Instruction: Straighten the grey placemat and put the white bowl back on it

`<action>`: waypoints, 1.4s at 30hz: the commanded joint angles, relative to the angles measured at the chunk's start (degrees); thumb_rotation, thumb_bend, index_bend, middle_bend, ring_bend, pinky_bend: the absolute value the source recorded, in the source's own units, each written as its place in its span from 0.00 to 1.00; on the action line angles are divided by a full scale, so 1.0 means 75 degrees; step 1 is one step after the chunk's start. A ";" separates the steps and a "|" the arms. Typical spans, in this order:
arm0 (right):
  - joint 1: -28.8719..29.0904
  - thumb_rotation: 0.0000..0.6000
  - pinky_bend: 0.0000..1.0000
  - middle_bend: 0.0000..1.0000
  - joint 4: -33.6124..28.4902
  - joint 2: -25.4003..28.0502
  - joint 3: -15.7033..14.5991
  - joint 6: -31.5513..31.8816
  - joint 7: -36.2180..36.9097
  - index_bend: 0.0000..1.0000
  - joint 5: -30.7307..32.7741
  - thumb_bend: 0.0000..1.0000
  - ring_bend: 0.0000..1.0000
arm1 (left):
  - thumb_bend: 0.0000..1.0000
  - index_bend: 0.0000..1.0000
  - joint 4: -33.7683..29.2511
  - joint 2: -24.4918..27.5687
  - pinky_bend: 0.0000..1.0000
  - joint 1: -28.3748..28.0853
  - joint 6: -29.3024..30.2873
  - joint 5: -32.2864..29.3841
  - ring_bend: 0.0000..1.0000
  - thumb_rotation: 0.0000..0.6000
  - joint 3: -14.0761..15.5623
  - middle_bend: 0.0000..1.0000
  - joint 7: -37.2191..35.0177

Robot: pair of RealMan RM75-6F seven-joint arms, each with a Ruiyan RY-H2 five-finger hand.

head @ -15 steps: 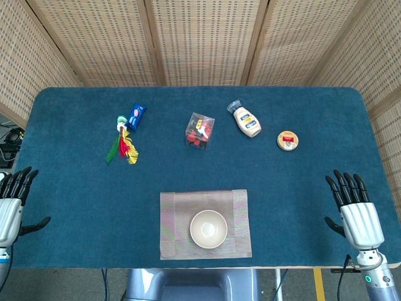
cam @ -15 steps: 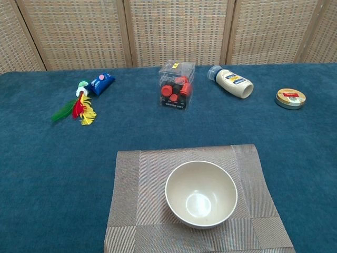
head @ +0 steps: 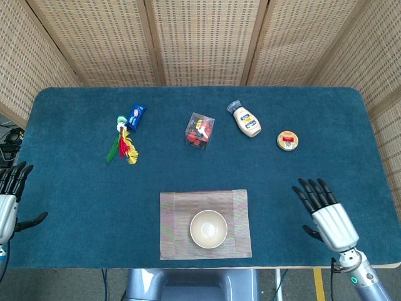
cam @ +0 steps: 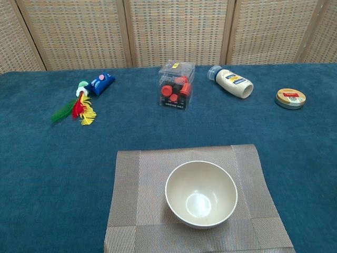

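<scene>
The grey placemat (head: 178, 212) (cam: 137, 179) lies near the table's front edge, roughly square to it. The white bowl (head: 208, 228) (cam: 201, 193) stands upright on the mat, slightly front of its middle, and is empty. My right hand (head: 327, 216) hovers over the blue cloth to the right of the mat, fingers spread, holding nothing. My left hand (head: 9, 197) is at the table's left edge, fingers apart and empty. Neither hand shows in the chest view.
Along the back of the table are a feather toy (head: 123, 148) with a blue packet (head: 137, 115), a clear box of red pieces (head: 199, 130), a lying white bottle (head: 246, 120) and a round tin (head: 287, 140). A woven screen stands behind.
My right hand has moved left and inward over the table towards the mat. My left hand has slid slightly further off the left edge. Mat and bowl have not moved.
</scene>
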 commanded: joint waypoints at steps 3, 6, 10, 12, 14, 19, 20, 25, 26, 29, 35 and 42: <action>0.1627 1.00 0.00 0.00 -0.0754 0.0394 -0.0222 -0.1939 0.0334 0.14 -0.1237 0.00 0.00 | 0.00 0.00 0.0050 -0.0017 0.00 -0.0162 -0.0128 0.0016 0.00 1.00 -0.0123 0.00 0.0206; 0.2196 1.00 0.00 0.00 -0.1166 0.0260 -0.0142 -0.2778 0.0127 0.18 -0.1407 0.04 0.00 | 0.00 0.00 0.0038 -0.0048 0.00 -0.0228 -0.0202 -0.0052 0.00 1.00 -0.0196 0.00 0.0239; 0.2616 1.00 0.00 0.00 -0.1534 -0.0011 -0.0056 -0.3664 -0.0261 0.21 -0.1299 0.16 0.00 | 0.00 0.00 0.0076 -0.0064 0.00 -0.0266 -0.0282 -0.0122 0.00 1.00 -0.0232 0.00 0.0220; 0.2741 1.00 0.00 0.00 -0.1653 -0.0145 -0.0025 -0.3978 -0.0429 0.24 -0.1220 0.20 0.00 | 0.00 0.00 0.0086 -0.0064 0.00 -0.0278 -0.0321 -0.0158 0.00 1.00 -0.0244 0.00 0.0181; 0.2879 1.00 0.00 0.00 -0.1735 -0.0357 0.0054 -0.4320 -0.0729 0.26 -0.1106 0.23 0.00 | 0.00 0.00 0.0104 -0.0055 0.00 -0.0294 -0.0376 -0.0190 0.00 1.00 -0.0250 0.00 0.0138; 0.3064 1.00 0.00 0.00 -0.1703 -0.0802 0.0190 -0.4830 -0.1223 0.29 -0.0792 0.30 0.00 | 0.00 0.00 0.0090 -0.0014 0.00 -0.0287 -0.0383 -0.0181 0.00 1.00 -0.0256 0.00 0.0040; 0.3081 1.00 0.00 0.00 -0.1679 -0.0860 0.0207 -0.4893 -0.1290 0.30 -0.0735 0.31 0.00 | 0.00 0.00 0.0085 -0.0006 0.00 -0.0282 -0.0376 -0.0180 0.00 1.00 -0.0258 0.00 0.0020; 0.3140 1.00 0.00 0.00 -0.1496 -0.1250 0.0292 -0.5137 -0.1599 0.32 -0.0376 0.36 0.00 | 0.00 0.00 0.0051 0.0058 0.00 -0.0250 -0.0337 -0.0192 0.00 1.00 -0.0281 0.00 -0.0116; 0.3146 1.00 0.00 0.00 -0.1434 -0.1341 0.0309 -0.5136 -0.1645 0.33 -0.0333 0.38 0.00 | 0.00 0.00 0.0047 0.0065 0.00 -0.0246 -0.0333 -0.0189 0.00 1.00 -0.0283 0.00 -0.0133; 0.3166 1.00 0.00 0.00 -0.1256 -0.1538 0.0355 -0.5101 -0.1776 0.37 -0.0255 0.44 0.00 | 0.00 0.00 0.0042 0.0079 0.00 -0.0242 -0.0338 -0.0180 0.00 1.00 -0.0280 0.00 -0.0154; 0.3199 1.00 0.00 0.00 -0.0858 -0.1785 0.0348 -0.5071 -0.1716 0.53 -0.0121 0.51 0.00 | 0.00 0.00 0.0032 0.0097 0.00 -0.0232 -0.0327 -0.0168 0.00 1.00 -0.0284 0.00 -0.0190; 0.3131 1.00 0.00 0.00 -0.0282 -0.2131 0.0319 -0.4186 -0.0557 0.69 -0.0233 0.56 0.00 | 0.00 0.00 0.0047 0.0102 0.00 -0.0253 -0.0385 -0.0181 0.00 1.00 -0.0288 0.00 -0.0209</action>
